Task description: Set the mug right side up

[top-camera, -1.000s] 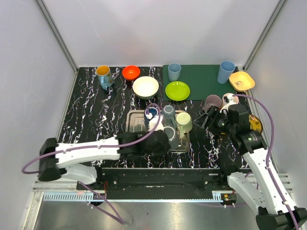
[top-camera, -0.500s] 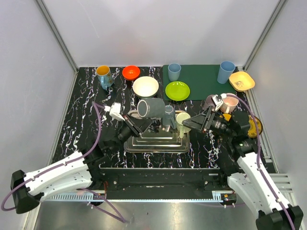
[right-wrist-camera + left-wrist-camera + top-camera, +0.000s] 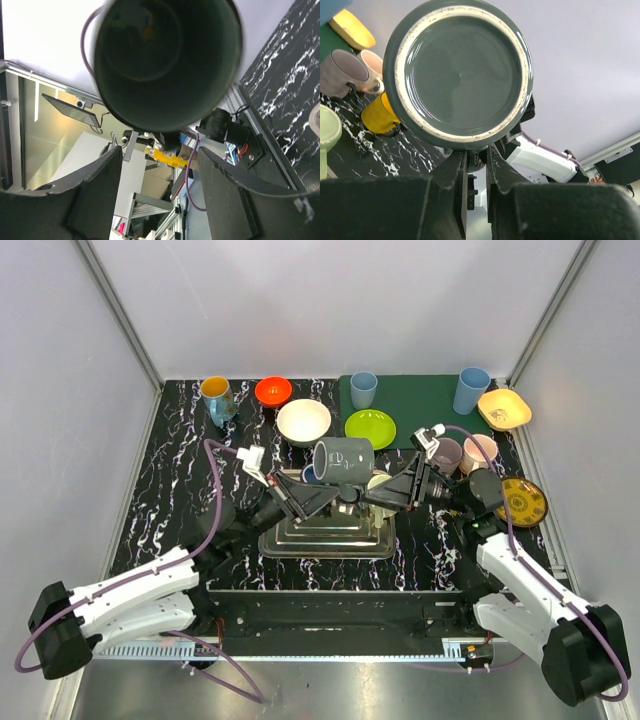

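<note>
I have the grey mug (image 3: 342, 462) lying sideways in the air above the metal tray (image 3: 300, 543), halfway through the flip, I judge. My left gripper (image 3: 476, 162) pinches it from its base side with its fingers nearly together. My right gripper (image 3: 159, 150) faces its mouth with fingers spread, probably to take over.

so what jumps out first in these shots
A dark grey mug hangs in mid-air over the steel tray at centre. The left gripper pinches it from its base side, and the open right gripper faces its mouth. An orange bowl and lime plate glow at the far edge.
</note>
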Robot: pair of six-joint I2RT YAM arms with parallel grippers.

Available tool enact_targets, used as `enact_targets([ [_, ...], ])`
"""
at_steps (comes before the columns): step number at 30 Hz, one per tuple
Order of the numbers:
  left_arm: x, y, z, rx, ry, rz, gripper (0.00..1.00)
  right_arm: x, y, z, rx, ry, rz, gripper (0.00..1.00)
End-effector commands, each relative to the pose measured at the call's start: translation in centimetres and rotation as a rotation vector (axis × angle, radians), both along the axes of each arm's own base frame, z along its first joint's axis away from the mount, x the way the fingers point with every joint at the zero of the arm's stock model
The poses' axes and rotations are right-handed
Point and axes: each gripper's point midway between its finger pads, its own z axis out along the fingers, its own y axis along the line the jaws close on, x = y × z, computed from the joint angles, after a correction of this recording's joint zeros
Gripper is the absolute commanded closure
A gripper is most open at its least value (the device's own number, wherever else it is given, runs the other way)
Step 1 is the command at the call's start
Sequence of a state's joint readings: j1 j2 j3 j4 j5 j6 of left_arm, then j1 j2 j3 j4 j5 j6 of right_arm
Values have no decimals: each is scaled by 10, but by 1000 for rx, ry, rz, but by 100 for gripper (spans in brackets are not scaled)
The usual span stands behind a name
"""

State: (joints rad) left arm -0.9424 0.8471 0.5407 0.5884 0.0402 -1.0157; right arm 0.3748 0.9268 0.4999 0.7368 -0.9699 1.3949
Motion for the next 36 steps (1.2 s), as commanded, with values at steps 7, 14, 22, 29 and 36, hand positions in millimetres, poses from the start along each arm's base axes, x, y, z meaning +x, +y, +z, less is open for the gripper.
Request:
enact_targets([
  [7, -18, 2, 60, -164, -128, -81, 100, 1, 20, 44, 47, -170, 54, 35],
  [14, -17, -5, 56, -159, -120, -102, 100, 8, 34, 42, 41, -167, 54, 38],
  [22, -26, -11, 44, -159, -94, -149, 100, 21, 40, 55, 75, -179, 12, 63],
  [29, -33, -15, 34, -161, -83, -193, 100, 18, 40, 67, 151, -218, 52, 84],
  [36, -40, -13, 23, -148, -81, -225, 98, 24, 40, 65, 112, -200, -4, 100],
])
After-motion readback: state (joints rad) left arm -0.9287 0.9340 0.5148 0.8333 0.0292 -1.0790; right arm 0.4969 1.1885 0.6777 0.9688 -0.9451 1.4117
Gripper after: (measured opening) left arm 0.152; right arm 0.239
